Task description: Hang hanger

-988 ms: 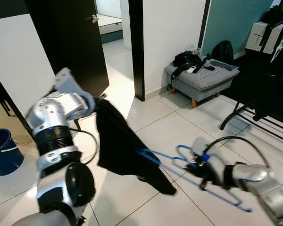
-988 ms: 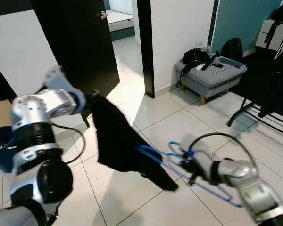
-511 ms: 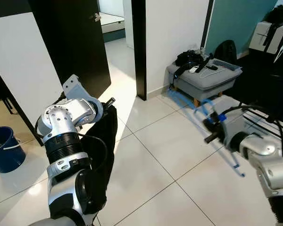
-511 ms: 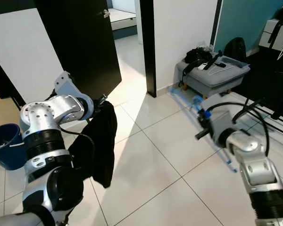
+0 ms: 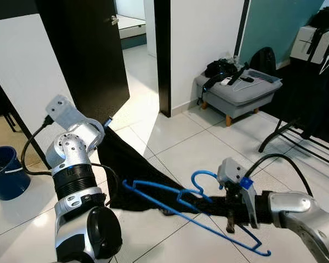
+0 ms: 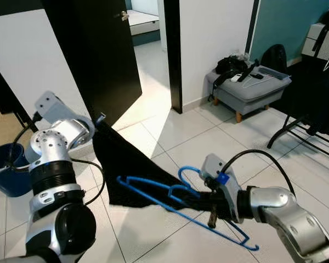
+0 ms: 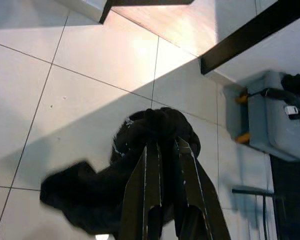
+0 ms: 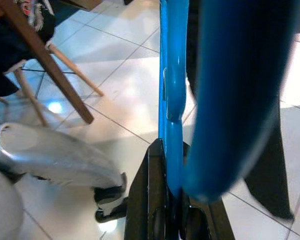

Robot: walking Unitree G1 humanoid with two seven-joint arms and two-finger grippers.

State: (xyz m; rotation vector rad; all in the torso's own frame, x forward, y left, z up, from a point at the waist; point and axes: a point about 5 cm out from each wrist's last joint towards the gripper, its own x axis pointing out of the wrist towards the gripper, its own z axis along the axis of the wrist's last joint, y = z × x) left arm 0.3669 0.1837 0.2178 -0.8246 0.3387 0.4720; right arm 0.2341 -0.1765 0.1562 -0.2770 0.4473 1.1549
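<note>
Home interior, bedroom/hallway area. White tile floor [image 5: 208, 148], dark door [image 5: 82, 49], grey footstool [image 5: 238, 93] piled with stuff, clothes rack [image 5: 312, 98], blue bucket [image 5: 3, 172].

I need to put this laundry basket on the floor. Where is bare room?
Bare tiles lie between the black door and the grey footstool. It is crowded before the robot, where the black garment and blue hanger stretch between left gripper and right gripper.

Grey ottoman [image 5: 238, 90], blue bucket [image 5: 3, 172], black door [image 5: 82, 52].
</note>
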